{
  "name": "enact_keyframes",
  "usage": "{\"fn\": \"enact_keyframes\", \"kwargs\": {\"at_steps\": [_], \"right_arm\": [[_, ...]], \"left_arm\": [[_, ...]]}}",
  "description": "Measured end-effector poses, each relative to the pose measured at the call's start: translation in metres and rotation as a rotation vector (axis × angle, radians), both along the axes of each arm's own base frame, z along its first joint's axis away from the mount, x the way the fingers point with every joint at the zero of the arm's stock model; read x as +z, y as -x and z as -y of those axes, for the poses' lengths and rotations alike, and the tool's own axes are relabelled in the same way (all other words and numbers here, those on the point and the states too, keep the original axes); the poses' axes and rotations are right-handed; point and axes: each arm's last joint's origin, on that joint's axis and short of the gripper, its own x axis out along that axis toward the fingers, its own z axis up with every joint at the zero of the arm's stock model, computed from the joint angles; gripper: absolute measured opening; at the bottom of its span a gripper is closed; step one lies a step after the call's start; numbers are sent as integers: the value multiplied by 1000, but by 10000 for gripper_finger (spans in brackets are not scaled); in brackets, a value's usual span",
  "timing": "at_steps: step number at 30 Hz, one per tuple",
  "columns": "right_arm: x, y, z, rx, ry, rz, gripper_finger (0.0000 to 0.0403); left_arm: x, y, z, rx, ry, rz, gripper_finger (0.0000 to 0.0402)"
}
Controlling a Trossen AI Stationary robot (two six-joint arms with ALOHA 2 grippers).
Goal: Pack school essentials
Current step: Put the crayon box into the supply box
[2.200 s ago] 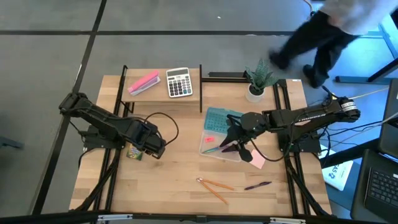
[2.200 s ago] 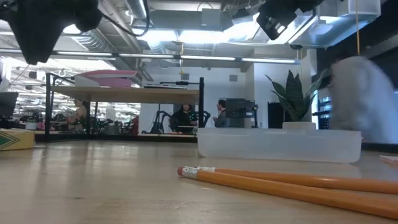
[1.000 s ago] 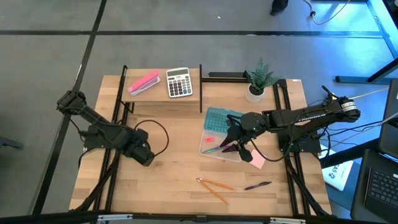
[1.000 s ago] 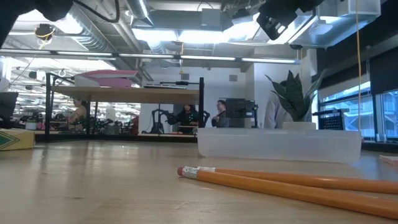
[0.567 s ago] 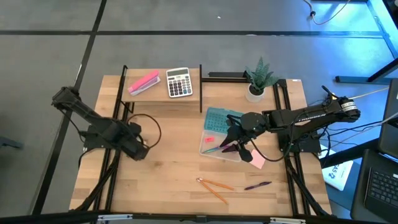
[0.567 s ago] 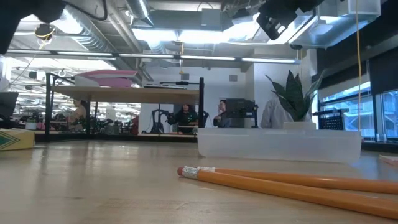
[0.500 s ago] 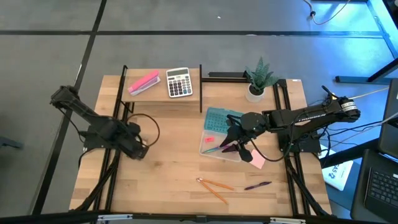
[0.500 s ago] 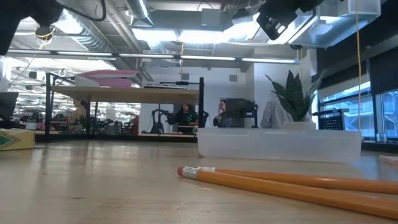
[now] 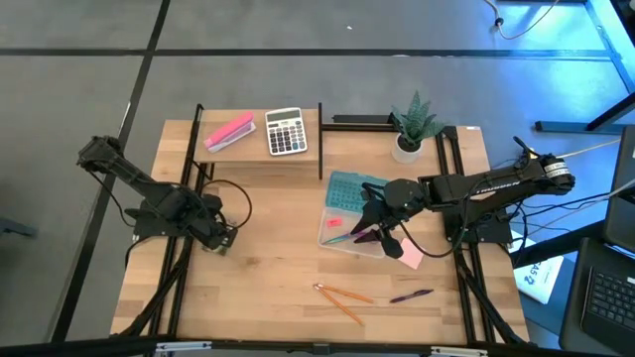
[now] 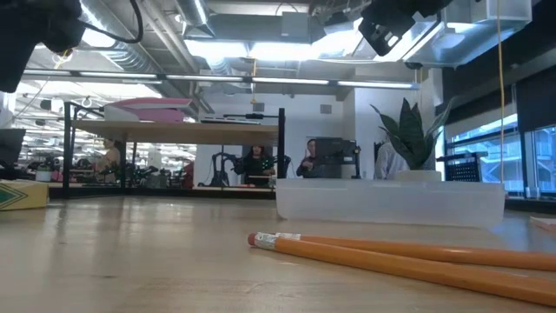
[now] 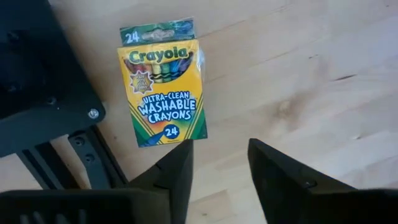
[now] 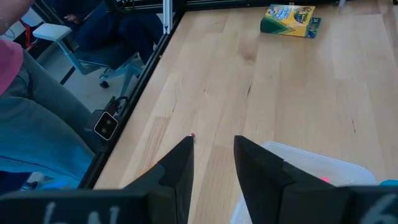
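The left tool (image 11: pixel 217 165) hangs open and empty above the crayon box (image 11: pixel 163 82) near the table (image 9: pixel 268 278) edge; the right tool (image 12: pixel 212 158), empty, stands slightly parted over the clear tray (image 9: pixel 337 230).

A small shelf (image 9: pixel 260 151) stands at the table's (image 9: pixel 278 288) far edge. On it lie 1 elongated pink block (image 9: pixel 228 131) and, just beside that, 1 grey calculator (image 9: pixel 286 132). Well right of the shelf stands 1 potted plant (image 9: pixel 411 127).

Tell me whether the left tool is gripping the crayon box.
No. The crayon box lies flat on the table, clear of the left tool, whose fingers stand apart and empty.
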Motion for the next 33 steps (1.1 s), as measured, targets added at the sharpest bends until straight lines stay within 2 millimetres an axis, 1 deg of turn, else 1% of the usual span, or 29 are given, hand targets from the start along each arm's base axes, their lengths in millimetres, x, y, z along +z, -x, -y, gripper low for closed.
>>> {"fn": "enact_keyframes", "kwargs": {"at_steps": [3, 7, 16, 18, 22, 26, 28, 33], "right_arm": [[0, 0, 0, -1, -1, -1, 117], [0, 0, 0, -1, -1, 0, 117], [0, 0, 0, 0, 0, 0, 117], [0, 0, 0, -1, -1, -1, 117], [0, 0, 0, -1, -1, 0, 117], [0, 0, 0, 0, 0, 0, 117], [0, 0, 0, -1, -1, 0, 117], [0, 0, 0, -1, -1, 0, 117]], "left_arm": [[-1, -2, -1, 22, -3, -7, 185], [-7, -8, 2, 59, -21, -43, 239], [-15, -13, 8, 52, -41, -101, 386], [-17, -15, 9, 52, -48, -113, 394], [-23, -20, 12, 52, -70, -144, 389], [-29, -19, 13, 51, -62, -237, 398], [-35, -17, 13, 56, -44, -263, 399], [-52, -17, 14, 70, -2, -248, 399]]}}
